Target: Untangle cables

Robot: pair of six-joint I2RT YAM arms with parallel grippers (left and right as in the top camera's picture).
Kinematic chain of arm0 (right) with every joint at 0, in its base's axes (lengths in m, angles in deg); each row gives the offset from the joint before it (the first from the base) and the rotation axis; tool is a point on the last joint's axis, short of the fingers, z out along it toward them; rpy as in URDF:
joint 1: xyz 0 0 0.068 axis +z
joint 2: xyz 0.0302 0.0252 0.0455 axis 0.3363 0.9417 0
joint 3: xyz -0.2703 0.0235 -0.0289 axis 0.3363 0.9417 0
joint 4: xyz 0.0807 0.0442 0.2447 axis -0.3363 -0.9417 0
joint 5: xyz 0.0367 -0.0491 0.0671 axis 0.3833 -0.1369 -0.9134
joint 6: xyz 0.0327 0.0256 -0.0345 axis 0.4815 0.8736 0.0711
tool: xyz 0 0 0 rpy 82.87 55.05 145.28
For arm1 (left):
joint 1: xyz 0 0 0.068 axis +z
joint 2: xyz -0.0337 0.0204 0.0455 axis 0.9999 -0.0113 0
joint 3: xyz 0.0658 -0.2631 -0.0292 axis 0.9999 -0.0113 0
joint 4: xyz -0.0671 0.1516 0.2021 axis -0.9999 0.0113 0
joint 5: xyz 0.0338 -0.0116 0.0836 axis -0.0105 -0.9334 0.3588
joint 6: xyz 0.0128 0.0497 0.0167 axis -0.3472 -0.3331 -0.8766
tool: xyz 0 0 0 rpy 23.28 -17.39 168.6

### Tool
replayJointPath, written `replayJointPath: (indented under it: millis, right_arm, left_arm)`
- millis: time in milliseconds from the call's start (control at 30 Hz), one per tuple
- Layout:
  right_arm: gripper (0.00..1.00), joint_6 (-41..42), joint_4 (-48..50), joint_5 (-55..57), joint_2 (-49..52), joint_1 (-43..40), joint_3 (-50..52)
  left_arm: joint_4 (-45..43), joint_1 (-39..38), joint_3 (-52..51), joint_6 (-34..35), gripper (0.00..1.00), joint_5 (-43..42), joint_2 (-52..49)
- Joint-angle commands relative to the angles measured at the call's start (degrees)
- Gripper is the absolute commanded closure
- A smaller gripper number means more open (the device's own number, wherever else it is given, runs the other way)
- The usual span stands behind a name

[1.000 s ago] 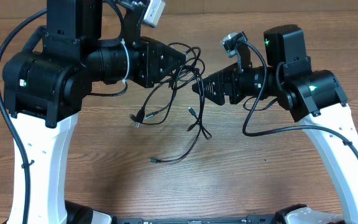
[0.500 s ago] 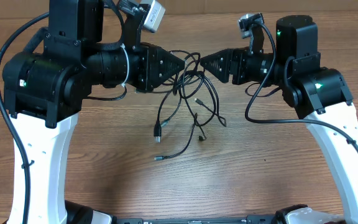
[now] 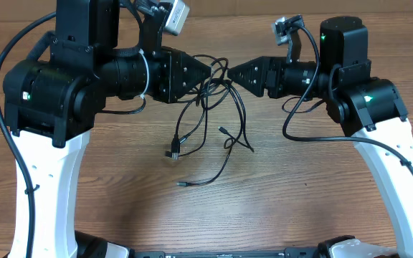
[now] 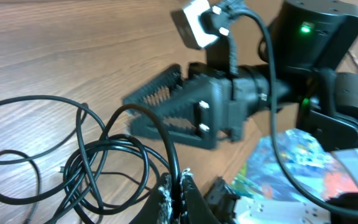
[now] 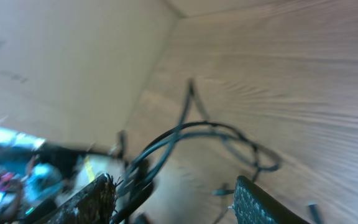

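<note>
Black cables (image 3: 214, 107) hang in a loose tangle at the upper middle of the overhead frame. Their loops are bunched between the two arm tips, and the free ends trail down onto the wooden counter (image 3: 300, 193).

The left end effector (image 3: 208, 72) is closed on the cables. In the left wrist view its fingers (image 4: 178, 190) are pressed together at the bottom edge, with a strand arching up from between them.

The right end effector (image 3: 234, 73) faces it from the right, with its tip just beside the left one. Its jaws stand apart (the right wrist view shows both fingers spread to the lower corners), and cable strands cross the gap close to the finger on the left of that view. No grip shows there.

A second ago the right end effector sat lower and further from the left one, towards the middle of the frame. It now sits level with the left tip. The dangling loops have shifted too, and one connector end now lies further down and to the right. The lowest plug (image 3: 180, 184) has barely moved.
</note>
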Motion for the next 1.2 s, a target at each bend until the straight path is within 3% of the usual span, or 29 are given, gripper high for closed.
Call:
replayJointPath:
  millis: [0, 433, 500, 567, 600, 1167]
  right_arm:
    - [0.41, 0.33, -0.28, -7.43, -0.31, 0.00, -0.79]
    - [0.41, 0.44, -1.73, -2.16, -0.28, 6.32, -0.79]
    - [0.53, 0.46, -0.96, -1.33, -0.28, 6.86, -0.79]
    - [0.87, 0.48, -0.39, -1.07, -0.28, 7.02, -0.79]
    - [0.96, 0.50, -0.46, -0.04, -0.28, 7.02, -0.79]
    - [0.96, -0.44, -13.46, 38.73, -0.28, 6.14, -0.79]
  left_arm:
    - [-0.57, -0.39, 1.68, -1.31, 0.96, 2.89, 0.57]
    - [-2.25, -0.48, 1.68, 0.22, 0.96, 0.85, 0.57]
    - [-2.25, -0.85, 1.68, 0.20, 0.96, 0.87, 0.57]
    - [-2.23, -0.94, 1.68, 0.22, 0.96, 0.85, 0.57]
    - [-2.19, -0.94, 1.68, 0.20, 0.96, 0.85, 0.57]
    - [-1.18, 0.48, 1.70, -1.11, 0.96, 0.85, 0.90]
